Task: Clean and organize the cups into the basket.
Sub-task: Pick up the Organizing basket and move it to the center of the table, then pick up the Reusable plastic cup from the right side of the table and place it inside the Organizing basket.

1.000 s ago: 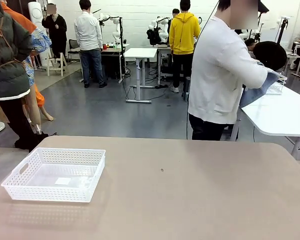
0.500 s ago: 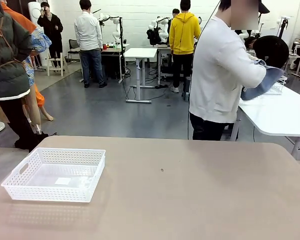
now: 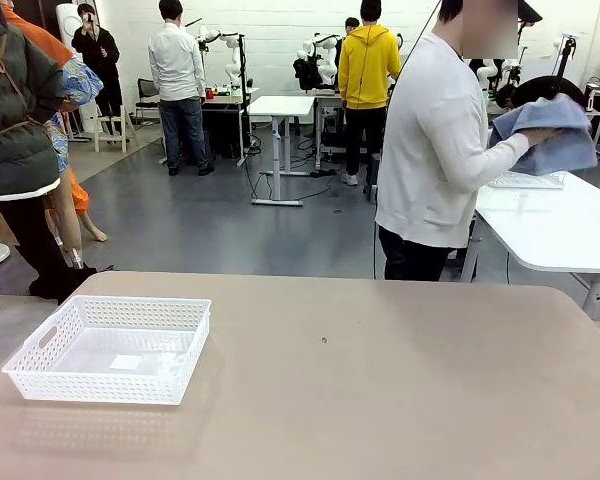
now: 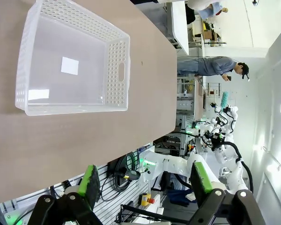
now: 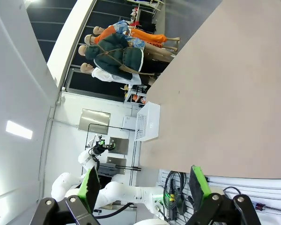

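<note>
The white lattice basket (image 3: 108, 348) sits empty on the tan table at the near left; the left wrist view looks down into the basket (image 4: 75, 61) from above, and the right wrist view catches the basket (image 5: 148, 121) far off. My left gripper (image 4: 143, 180) hangs open off the table's edge, nothing between its green pads. My right gripper (image 5: 143, 182) is open too, well away from the basket. The cups are out of view. Beyond the table's far edge a person in a white top (image 3: 435, 140) stands turned away, holding a blue cloth (image 3: 550, 130) up.
A white table (image 3: 555, 225) stands behind the person at the far right. A small dark speck (image 3: 324, 340) lies mid-table. Other people and tables stand farther back in the room.
The person has lifted the blue cloth a little higher above the white table. Basket and table have not moved.
</note>
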Action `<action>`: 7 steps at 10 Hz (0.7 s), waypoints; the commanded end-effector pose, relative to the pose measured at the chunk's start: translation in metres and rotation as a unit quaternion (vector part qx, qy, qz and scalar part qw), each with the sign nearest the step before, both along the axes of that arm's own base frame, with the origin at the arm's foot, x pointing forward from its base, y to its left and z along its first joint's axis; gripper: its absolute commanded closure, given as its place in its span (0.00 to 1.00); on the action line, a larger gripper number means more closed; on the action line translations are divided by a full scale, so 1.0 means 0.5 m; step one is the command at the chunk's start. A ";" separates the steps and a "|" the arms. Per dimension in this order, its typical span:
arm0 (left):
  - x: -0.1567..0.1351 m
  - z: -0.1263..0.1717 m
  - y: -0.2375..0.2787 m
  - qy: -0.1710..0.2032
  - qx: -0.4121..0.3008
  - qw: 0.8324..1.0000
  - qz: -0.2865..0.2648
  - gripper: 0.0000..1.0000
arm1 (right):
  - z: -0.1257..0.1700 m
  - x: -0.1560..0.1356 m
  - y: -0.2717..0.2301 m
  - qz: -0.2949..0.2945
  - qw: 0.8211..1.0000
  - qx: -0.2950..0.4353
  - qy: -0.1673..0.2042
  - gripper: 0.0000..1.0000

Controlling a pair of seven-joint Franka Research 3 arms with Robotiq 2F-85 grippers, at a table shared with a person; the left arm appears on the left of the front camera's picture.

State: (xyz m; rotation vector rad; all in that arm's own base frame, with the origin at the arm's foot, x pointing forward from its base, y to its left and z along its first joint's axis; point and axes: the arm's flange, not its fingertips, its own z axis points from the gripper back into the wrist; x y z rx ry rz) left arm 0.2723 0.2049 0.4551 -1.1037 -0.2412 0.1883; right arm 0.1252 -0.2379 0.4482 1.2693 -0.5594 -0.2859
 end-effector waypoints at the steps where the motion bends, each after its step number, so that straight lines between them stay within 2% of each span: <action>1: -0.001 0.003 0.001 -0.002 0.001 1.000 0.000 0.00 | 0.001 -0.009 -0.003 0.000 1.000 0.002 -0.009 0.00; 7: -0.001 0.003 0.001 -0.002 0.001 1.000 0.000 0.00 | 0.001 -0.009 -0.003 0.000 1.000 0.002 -0.009 0.00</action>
